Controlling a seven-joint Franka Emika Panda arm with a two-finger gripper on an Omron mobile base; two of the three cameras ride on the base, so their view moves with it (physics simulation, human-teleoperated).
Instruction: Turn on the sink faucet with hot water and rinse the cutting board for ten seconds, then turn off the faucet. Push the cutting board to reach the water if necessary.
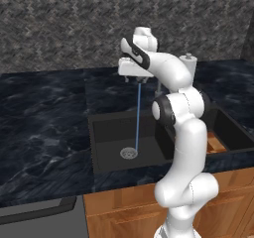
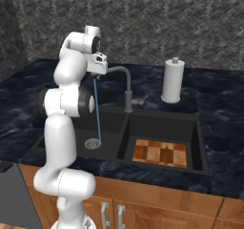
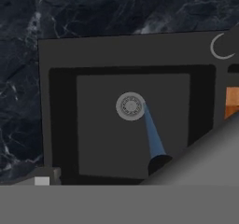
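Cutting board (image 2: 160,152): it is seen lying flat on the floor of the right-hand basin of the sink (image 2: 202,142) in the right base view, at lower centre-right of the frame, its checkered wooden face upward. In the left base view a small orange-brown part of it (image 1: 215,144) is visible at right of centre, mostly hidden behind the white arm. In the hand view an orange strip of it (image 3: 232,101) is cut by the right edge.

Water (image 2: 97,111) is observed as a thin blue line falling from the spout end of the faucet (image 2: 127,87) into the left-hand basin, landing at the round silver drain (image 2: 93,143). The stream and the board are in separate basins, well apart, with the dividing wall between them. No water is seen touching the board.

The faucet stem stands at the back rim, between the two basins, with its curved spout swung toward the left of the frame. A white upright cylinder with a knob top (image 2: 172,80) stands on the dark marbled counter (image 2: 224,104) to the right of the faucet.

Gripper (image 1: 135,69): it is held high above the left basin, just at the spout end, at upper centre of the left base view. Its fingers cannot be made out clearly; whether it is spread or closed cannot be told, and nothing is seen held.

Wooden cabinet fronts (image 2: 157,206) run below the counter edge.
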